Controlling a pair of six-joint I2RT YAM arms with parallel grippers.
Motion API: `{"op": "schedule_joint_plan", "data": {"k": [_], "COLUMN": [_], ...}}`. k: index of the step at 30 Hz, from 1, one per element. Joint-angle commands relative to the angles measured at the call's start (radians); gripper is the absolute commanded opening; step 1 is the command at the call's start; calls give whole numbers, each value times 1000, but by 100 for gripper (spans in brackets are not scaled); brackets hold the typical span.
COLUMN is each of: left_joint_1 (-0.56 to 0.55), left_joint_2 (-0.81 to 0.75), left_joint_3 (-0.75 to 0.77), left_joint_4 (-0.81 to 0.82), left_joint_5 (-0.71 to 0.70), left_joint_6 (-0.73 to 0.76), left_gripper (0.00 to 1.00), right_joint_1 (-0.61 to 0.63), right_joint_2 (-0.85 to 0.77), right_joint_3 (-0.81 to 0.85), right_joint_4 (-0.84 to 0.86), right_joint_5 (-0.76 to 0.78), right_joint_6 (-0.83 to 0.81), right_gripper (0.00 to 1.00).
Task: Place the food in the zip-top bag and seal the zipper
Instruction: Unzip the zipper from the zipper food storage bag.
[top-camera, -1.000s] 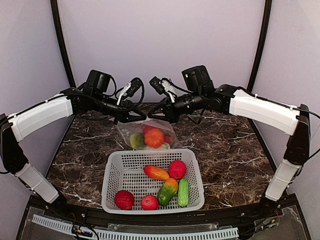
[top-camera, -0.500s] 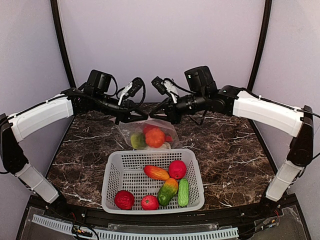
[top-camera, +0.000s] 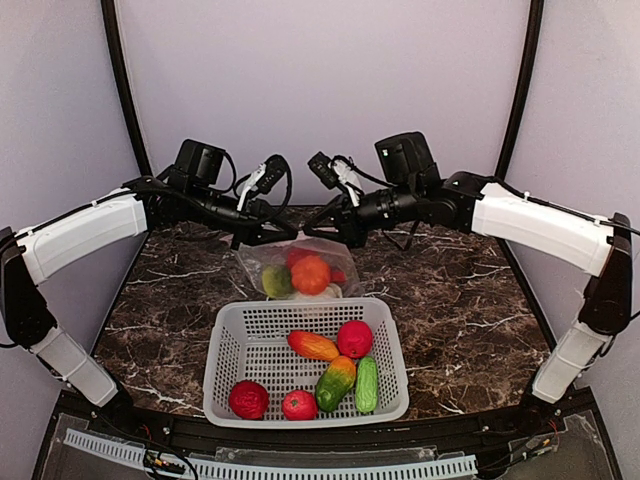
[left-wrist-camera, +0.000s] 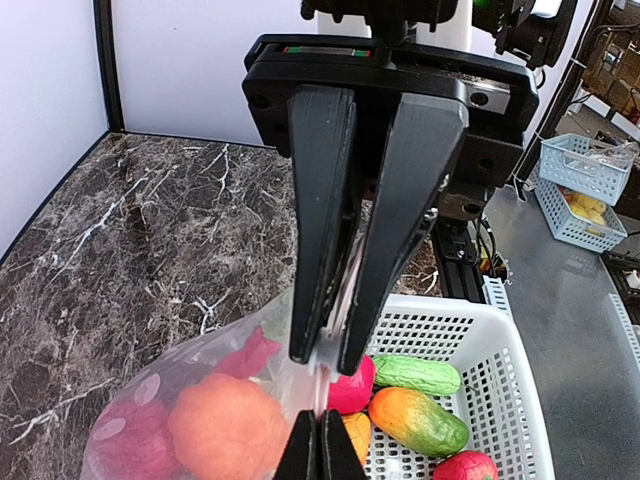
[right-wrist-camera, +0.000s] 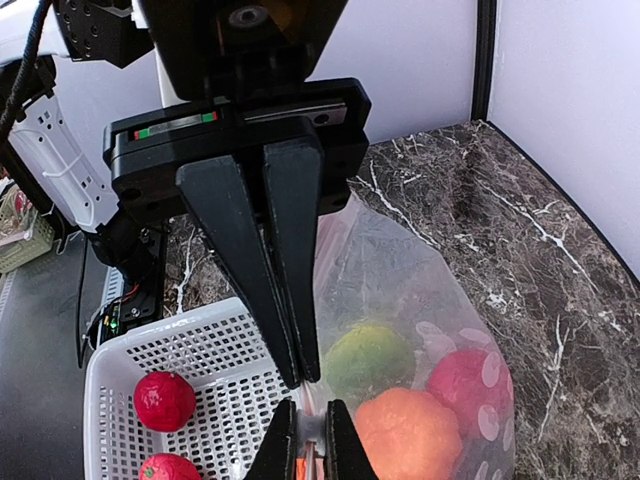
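The zip-top bag hangs between my two grippers behind the basket. It holds an orange fruit, a green one and a red one. My left gripper and right gripper are both shut on the bag's top edge, close together. In the left wrist view my left gripper pinches the whitish zipper above the bag. In the right wrist view my right gripper is shut on the same edge of the bag.
A white slotted basket stands at the front middle. In it lie several toy foods, among them a red fruit, a green cucumber and a red berry. Dark marble table lies around it.
My right gripper has shifted a little to the right along the bag's top edge. The left gripper has stayed where it was.
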Motion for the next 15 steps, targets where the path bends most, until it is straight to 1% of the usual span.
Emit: {"op": "schedule_joint_plan", "data": {"k": [1, 15], "left_joint_1": [21, 23], "left_joint_2": [-37, -39], "left_joint_3": [-11, -13], "left_joint_4": [-55, -62], "left_joint_5": [-36, -47], "left_joint_6": [13, 19], "left_gripper": [1, 1], "right_joint_1": [-35, -39], "right_joint_2": [-66, -74], "right_joint_3": [-13, -23], "right_joint_4": [-9, -12], "right_joint_5": [31, 36], "right_joint_6": [-6, -6], "right_gripper": [4, 4]}}
